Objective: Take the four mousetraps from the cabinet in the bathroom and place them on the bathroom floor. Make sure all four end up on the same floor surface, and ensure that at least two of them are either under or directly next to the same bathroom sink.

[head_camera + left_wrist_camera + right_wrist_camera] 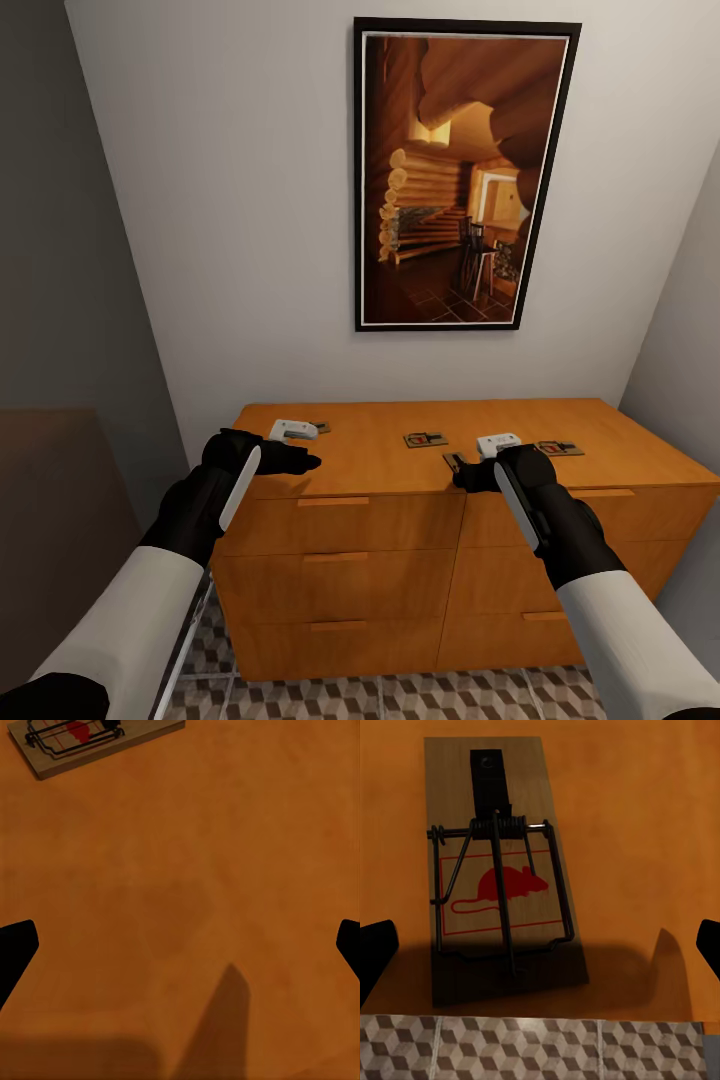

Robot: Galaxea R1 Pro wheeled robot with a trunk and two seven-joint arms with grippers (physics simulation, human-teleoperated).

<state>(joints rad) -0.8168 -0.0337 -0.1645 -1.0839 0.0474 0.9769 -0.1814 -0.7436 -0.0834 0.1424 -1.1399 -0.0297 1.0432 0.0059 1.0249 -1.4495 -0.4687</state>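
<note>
Mousetraps lie on the flat top of an orange wooden dresser (400, 520), which stands against a pale wall.

In the right wrist view, one mousetrap (502, 870) sits between the spread black fingertips (375, 949) of the right gripper (468, 474), its wooden slab printed with a red mouse and crossed by a dark wire bar and spring. The jaws stand wide apart and touch nothing. This trap lies close to the dresser's front edge, and the cube-patterned bathroom floor (532, 1050) shows just past that edge. In the head view the same trap (455, 461) peeks out at the tip of the right gripper.

In the left wrist view, the left gripper (300, 462) also has its jaws apart, with only bare orange wood between the fingertips (16, 945). Another mousetrap (90, 739) lies well beyond them, tilted, partly cut off by the picture's edge. In the head view it shows as a small slab (318, 428) just behind the left wrist.

Further out on the dresser top, a third trap (425, 439) rests near the middle, and a fourth (560, 448) lies just beyond the right wrist. The dresser has drawer fronts with slim handles. Above it hangs a black-framed picture (465, 175) of a log cabin interior. The patterned floor tiles (400, 695) show below the dresser.
</note>
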